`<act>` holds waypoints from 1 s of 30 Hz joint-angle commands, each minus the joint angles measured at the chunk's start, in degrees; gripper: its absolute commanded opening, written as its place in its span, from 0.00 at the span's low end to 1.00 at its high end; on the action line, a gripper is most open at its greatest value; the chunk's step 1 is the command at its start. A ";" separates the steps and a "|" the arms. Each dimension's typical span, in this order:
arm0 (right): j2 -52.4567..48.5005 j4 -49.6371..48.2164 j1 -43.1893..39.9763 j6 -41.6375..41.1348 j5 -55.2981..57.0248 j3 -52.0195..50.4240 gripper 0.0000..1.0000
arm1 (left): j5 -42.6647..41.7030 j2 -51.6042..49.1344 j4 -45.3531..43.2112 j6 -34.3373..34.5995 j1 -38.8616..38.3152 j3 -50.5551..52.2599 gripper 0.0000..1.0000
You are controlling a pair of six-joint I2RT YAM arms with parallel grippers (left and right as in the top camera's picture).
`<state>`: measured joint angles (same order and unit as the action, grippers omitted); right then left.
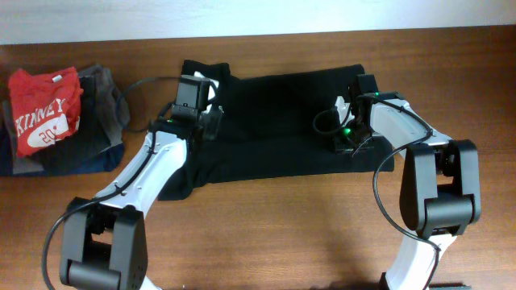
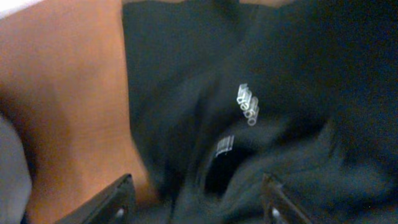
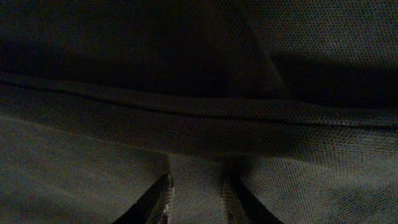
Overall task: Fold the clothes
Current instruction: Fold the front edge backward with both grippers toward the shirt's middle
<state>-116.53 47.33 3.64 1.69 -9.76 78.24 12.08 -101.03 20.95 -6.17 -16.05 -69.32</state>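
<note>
Clothes [image 1: 274, 121] are spread across table [image 1: 282, 234] centre; shirt [image 1: 44, 109] is laid on folded pile [image 1: 81, 153], at left.

Reading as a robotics lab bench, not a home. Two jointed arms, the left arm [image 1: 153, 161] and the right arm [image 1: 427, 185], are standing at the near edge of a bare wood-grain table [image 1: 274, 217], with black cables [image 1: 385, 181] looping off them and green status lights [image 1: 347, 129] glowing. A black garment [image 1: 282, 121] is lying spread under the jaws of the left gripper [image 2: 196, 193] and the right gripper [image 3: 198, 199]. Well to the left of the left jaws, a pile of folded clothes [image 1: 89, 149] is sitting with a red shirt [image 1: 44, 109] on top.
</note>
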 commanded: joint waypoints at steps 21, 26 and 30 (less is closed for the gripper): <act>4.63 10.86 -15.45 -1.53 2.91 0.63 0.40 | -1.88 -0.28 16.24 8.22 0.11 10.75 0.51; 4.61 5.64 -15.30 -1.55 2.91 -4.68 0.50 | -1.77 -0.28 12.00 8.35 1.31 16.37 0.47; 4.61 2.54 -15.30 -1.57 2.91 -7.85 0.53 | -1.79 -0.28 8.15 9.62 3.89 19.71 0.42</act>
<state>-112.20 51.13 -11.75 0.21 -7.35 72.79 9.37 -99.77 30.48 1.61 -14.74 -53.63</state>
